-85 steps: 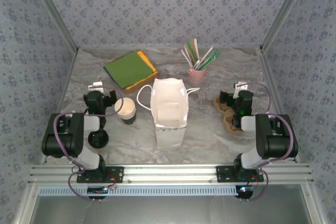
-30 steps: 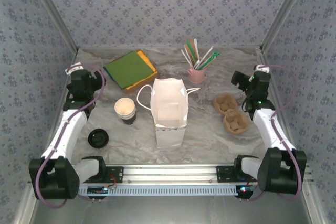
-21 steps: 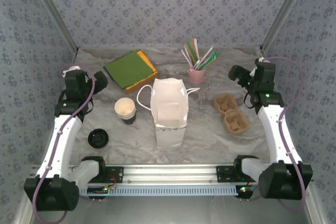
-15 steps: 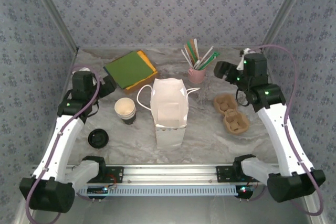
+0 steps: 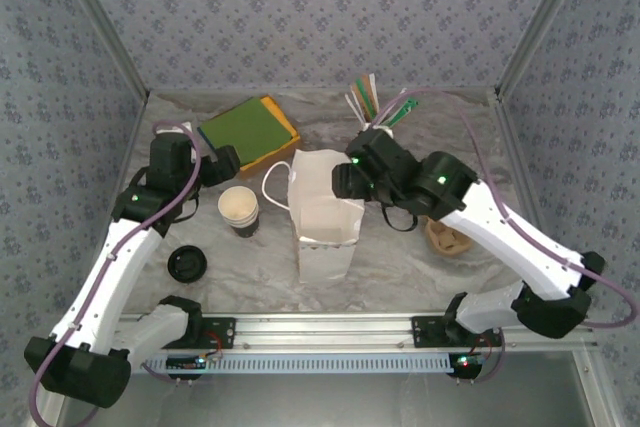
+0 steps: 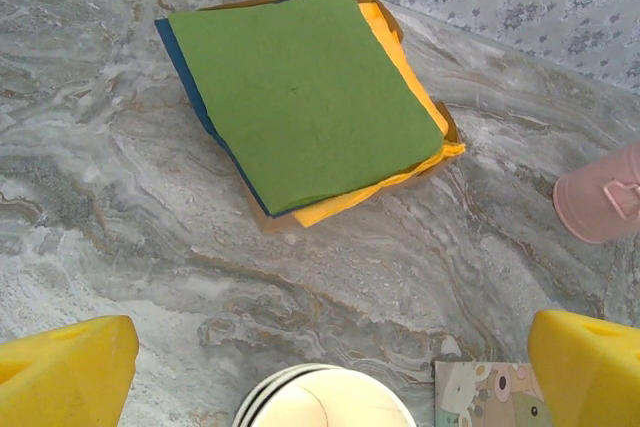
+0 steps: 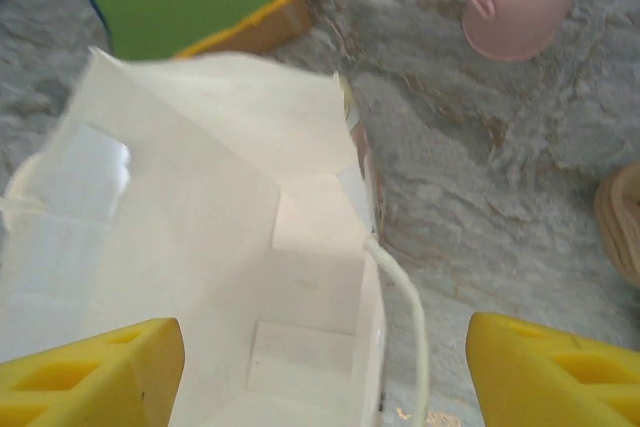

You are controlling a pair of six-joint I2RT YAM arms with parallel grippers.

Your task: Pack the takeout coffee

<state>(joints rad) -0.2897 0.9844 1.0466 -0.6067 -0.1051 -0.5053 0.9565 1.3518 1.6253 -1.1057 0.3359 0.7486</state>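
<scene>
White links [image 5: 112, 265], black joints [image 5: 168, 161]; purple cables [image 5: 606, 288]; green LEDs [image 5: 439, 179]; yellow pincer fingertips [image 6: 62, 375].

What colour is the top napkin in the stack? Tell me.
The top napkin is green; left wrist view shows it best.

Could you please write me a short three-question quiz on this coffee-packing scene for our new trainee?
1. True or false: the paper cup beside the white bag wears a lid.
2. Which napkin tops the stack? A green, B yellow, C blue.
3. Fill in: the right gripper hovers, jaws open, over the mouth of the ____.
Key: 1 false; 2 A; 3 bag.
</scene>
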